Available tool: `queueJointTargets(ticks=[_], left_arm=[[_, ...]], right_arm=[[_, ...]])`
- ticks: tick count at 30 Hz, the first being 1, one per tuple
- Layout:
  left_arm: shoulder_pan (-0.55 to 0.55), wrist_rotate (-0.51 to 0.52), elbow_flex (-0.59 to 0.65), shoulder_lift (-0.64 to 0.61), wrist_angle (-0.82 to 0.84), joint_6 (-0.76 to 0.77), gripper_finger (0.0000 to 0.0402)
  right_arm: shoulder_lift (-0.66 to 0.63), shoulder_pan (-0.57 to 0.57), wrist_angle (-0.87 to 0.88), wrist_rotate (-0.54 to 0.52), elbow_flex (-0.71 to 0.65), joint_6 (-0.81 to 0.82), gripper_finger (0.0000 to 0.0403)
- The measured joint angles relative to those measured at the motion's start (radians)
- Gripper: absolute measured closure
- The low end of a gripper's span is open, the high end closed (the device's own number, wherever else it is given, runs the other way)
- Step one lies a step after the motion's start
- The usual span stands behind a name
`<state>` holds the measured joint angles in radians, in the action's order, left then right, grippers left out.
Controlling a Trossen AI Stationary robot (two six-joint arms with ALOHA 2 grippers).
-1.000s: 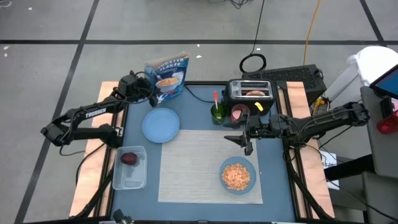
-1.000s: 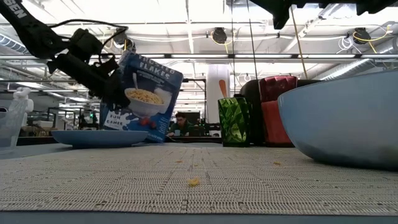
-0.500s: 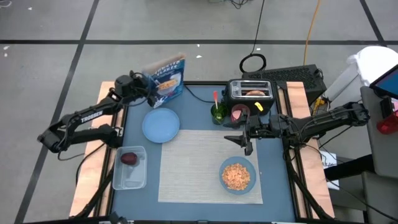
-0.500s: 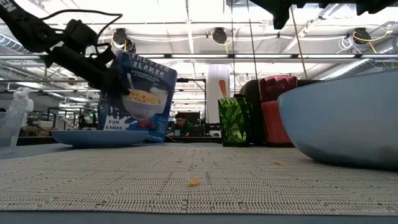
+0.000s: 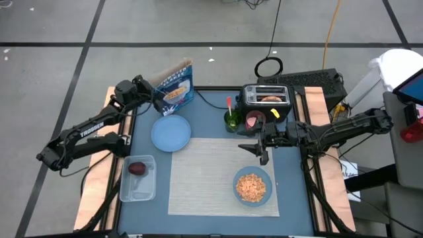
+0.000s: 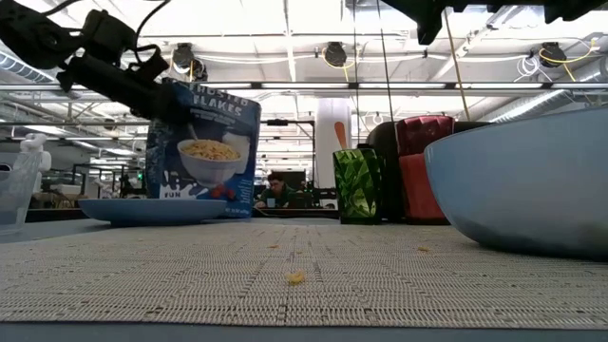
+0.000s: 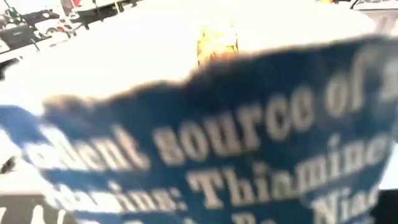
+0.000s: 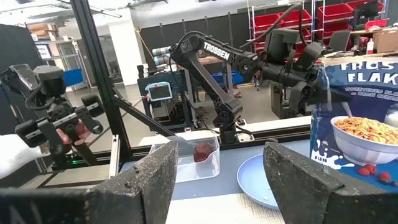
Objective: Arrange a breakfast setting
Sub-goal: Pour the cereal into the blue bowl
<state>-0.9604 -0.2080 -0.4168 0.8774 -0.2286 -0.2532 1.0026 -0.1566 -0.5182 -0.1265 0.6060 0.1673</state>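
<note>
- Change since the earlier frame: the cereal box (image 5: 176, 84), tilted before, now stands near upright at the table's far edge, upper left of centre in the high view; the left gripper (image 5: 153, 97) has drawn back to the box's left side and is no longer clamped on it. The right arm has not moved.
- Placemat (image 5: 205, 178): beige woven rectangle, lower centre of the high view, its near edge close to the table's front edge; a stray flake (image 6: 297, 278) lies on it in the low view.
- Bowl (image 5: 252, 187): light blue, filled with flakes, on the placemat's lower-right corner.
- Plate (image 5: 170, 132): light blue, bare, just off the placemat's upper-left corner, directly below the box in the frame.
- Dark-red fruit (image 5: 137, 168): inside the clear tub (image 5: 137, 178), left of the placemat near the table's left edge.
- Spoon (image 5: 229, 104): orange handle rising from the green cup (image 5: 231, 119), above the placemat's top edge.
- Bagel (image 5: 269, 99): seen in a slot of the black toaster (image 5: 266, 98), upper right of centre.
- Right gripper (image 5: 262, 149): fingers apart, holding nothing, hanging above the placemat's upper-right corner.
- Open room: the placemat's centre and left half lie bare between plate and bowl.
</note>
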Motion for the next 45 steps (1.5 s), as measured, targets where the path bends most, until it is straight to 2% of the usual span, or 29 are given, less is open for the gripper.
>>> queueJointTargets(ticks=[16, 19, 26, 30, 37, 45], left_arm=[[0.0, -0.004, -0.001, -0.01, -0.01, 0.045, 0.0172], [0.0, -0.004, -0.001, -0.01, -0.01, 0.053, 0.0152], [0.0, -0.004, -0.002, -0.01, -0.009, 0.083, 0.0055], [0.0, -0.004, -0.002, -0.01, -0.009, 0.087, 0.0021], [0.0, -0.004, -0.002, -0.025, -0.028, 0.098, 0.0014], [0.0, -0.004, -0.002, -0.109, -0.092, 0.117, 0.0014]], right_arm=[[0.0, 0.0, 0.0, 0.0, 0.0, 0.001, 0.0177], [0.0, 0.0, 0.0, 0.0, 0.0, 0.0, 0.0177], [0.0, 0.0, 0.0, 0.0, 0.0, 0.0, 0.0177], [0.0, 0.0, 0.0, 0.0, 0.0, 0.0, 0.0177], [0.0, 0.0, 0.0, 0.0, 0.0, 0.0, 0.0177], [0.0, 0.0, 0.0, 0.0, 0.0, 0.0, 0.0177]])
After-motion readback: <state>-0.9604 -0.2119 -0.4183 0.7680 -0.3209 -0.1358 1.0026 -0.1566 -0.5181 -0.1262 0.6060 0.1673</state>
